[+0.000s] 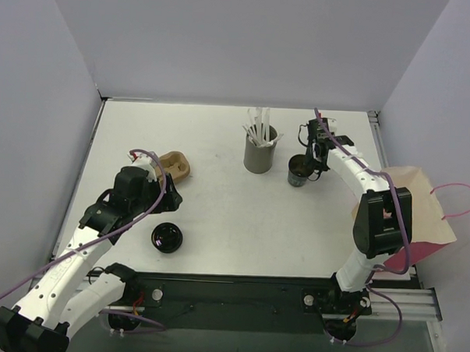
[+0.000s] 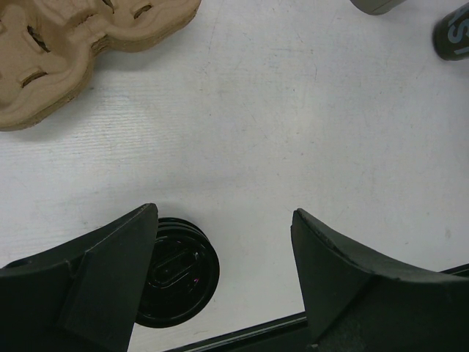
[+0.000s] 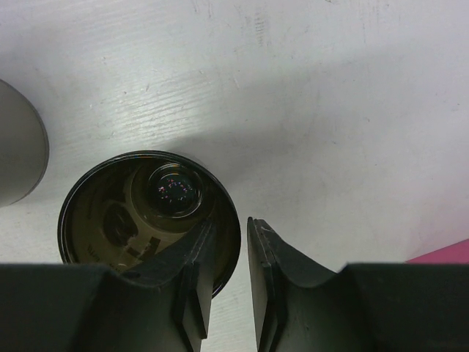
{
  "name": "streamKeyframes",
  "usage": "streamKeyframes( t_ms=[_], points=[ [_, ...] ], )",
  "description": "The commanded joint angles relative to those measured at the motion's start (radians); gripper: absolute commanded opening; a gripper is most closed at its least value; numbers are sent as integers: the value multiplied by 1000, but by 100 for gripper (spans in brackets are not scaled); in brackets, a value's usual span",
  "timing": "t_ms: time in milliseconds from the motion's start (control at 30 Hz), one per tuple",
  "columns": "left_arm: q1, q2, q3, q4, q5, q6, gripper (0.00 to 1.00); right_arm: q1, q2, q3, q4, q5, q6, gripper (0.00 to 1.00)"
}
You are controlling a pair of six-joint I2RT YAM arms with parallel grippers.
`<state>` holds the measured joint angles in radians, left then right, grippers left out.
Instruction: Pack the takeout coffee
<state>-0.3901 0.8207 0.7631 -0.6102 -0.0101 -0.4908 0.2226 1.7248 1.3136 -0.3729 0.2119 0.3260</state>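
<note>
Two fingers (image 3: 198, 286) of the right gripper (image 3: 231, 226) straddle the takeout coffee (image 3: 110, 213) rim, nearly closed; whether they pinch it, I cannot tell. The straw holder (image 1: 260, 154) stands just beside the cup. The left gripper (image 2: 223, 213) is spread wide, holding nothing.

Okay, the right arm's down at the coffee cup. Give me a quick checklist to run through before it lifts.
1. Takeout coffee upright on the table: ok.
2. Right gripper straddling its rim, one finger inside, one outside: ok.
3. Fingers clamped on the cup wall: cannot tell, a slit shows between them.
4. Lid on the cup: not ok. The cup is open, and the black lid lies on the table near the left gripper.
5. Straw holder apart from the cup: ok.
6. Left gripper open and empty: ok.
</note>
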Motion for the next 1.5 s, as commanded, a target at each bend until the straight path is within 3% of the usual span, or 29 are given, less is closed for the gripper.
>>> streamKeyframes(
  t_ms=[0,233,600,900,1100,1467],
  points=[
    [-3,-5,2,13,10,1,83,-8,9,35,-37,32,16,24],
    [-3,-6,4,13,10,1,83,-6,9,33,-37,38,13,16],
    [-3,-3,4,13,10,1,83,-9,7,55,-49,50,13,17],
    [-3,-3,2,12,10,3,83,-11,12,59,-57,38,7,6],
    [-3,0,2,10,10,1,83,-16,21,62,-61,38,12,12],
    [-3,5,2,12,10,1,83,-23,19,67,-60,20,7,0]
  ],
)
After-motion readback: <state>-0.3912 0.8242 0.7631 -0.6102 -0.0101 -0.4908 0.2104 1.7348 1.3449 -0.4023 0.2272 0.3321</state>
